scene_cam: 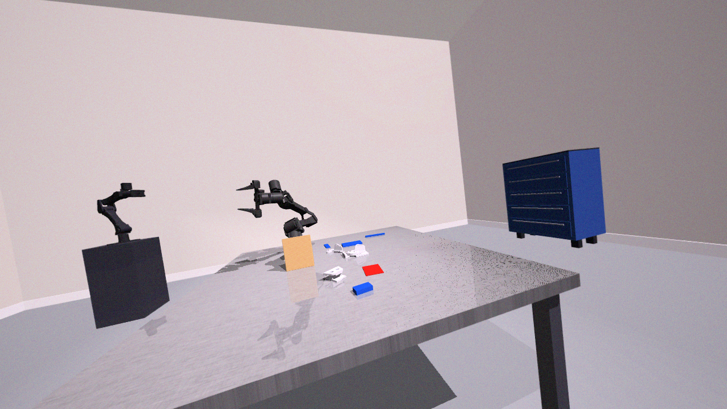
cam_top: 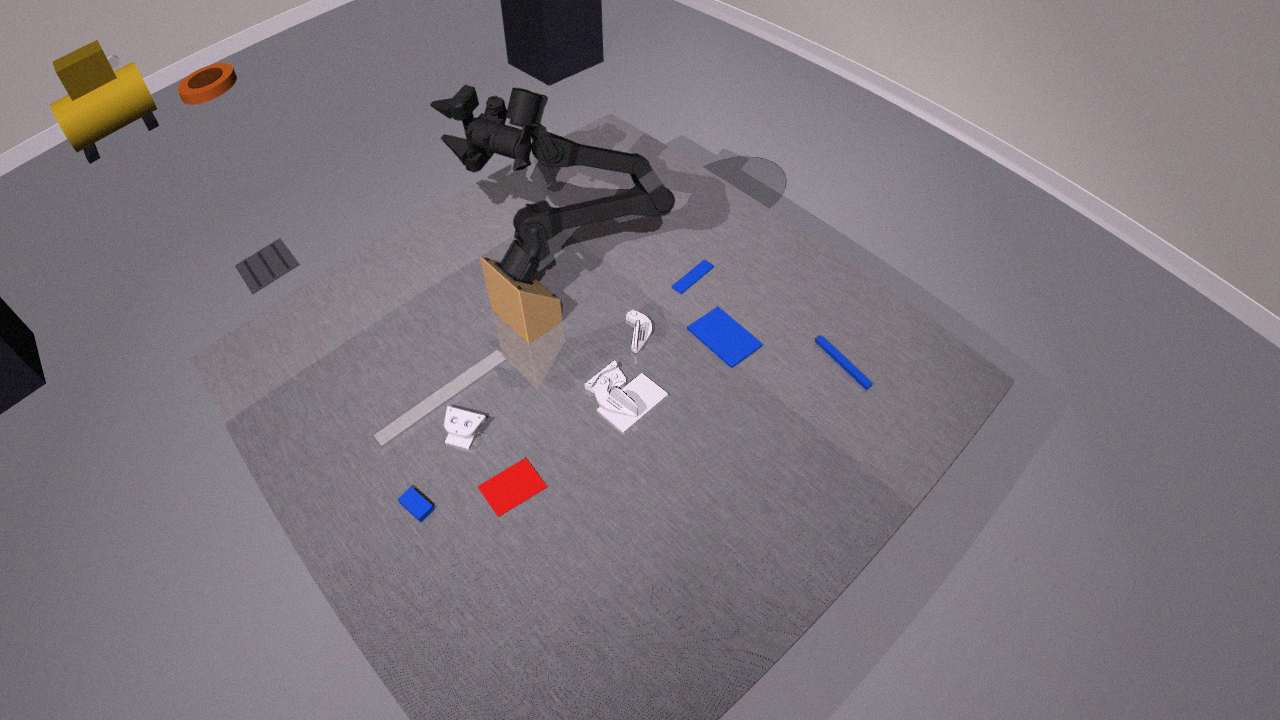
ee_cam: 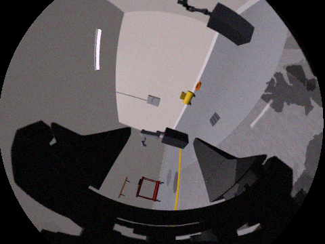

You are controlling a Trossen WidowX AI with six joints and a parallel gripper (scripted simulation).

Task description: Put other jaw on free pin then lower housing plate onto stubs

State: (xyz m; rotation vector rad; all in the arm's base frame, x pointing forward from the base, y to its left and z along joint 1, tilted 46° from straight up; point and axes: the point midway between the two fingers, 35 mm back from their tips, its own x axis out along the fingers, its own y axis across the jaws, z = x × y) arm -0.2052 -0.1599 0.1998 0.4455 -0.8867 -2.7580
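Observation:
My gripper (cam_top: 439, 120) (scene_cam: 237, 199) (ee_cam: 162, 135) is wide open and empty, held high beyond the tan block and far from the white parts. A loose white jaw (cam_top: 642, 329) lies on the table behind the white gripper base (cam_top: 652, 392). Another white jaw (cam_top: 619, 402) is at the base; pins and teeth are too small to tell. The white housing plate (cam_top: 464, 420) (scene_cam: 334, 271), with two round holes, lies apart from them, tilted on a small white support. No white part shows clearly in the wrist view.
A tan block (cam_top: 526, 308) (scene_cam: 298, 253) stands at the arm's base. A pale strip (cam_top: 438, 399) runs beside it. A red rectangle (cam_top: 512, 487) (scene_cam: 373, 270), a small blue block (cam_top: 416, 503) (scene_cam: 363, 288), a blue plate (cam_top: 725, 336) and two blue bars (cam_top: 692, 276) (cam_top: 843, 362) lie around the white parts.

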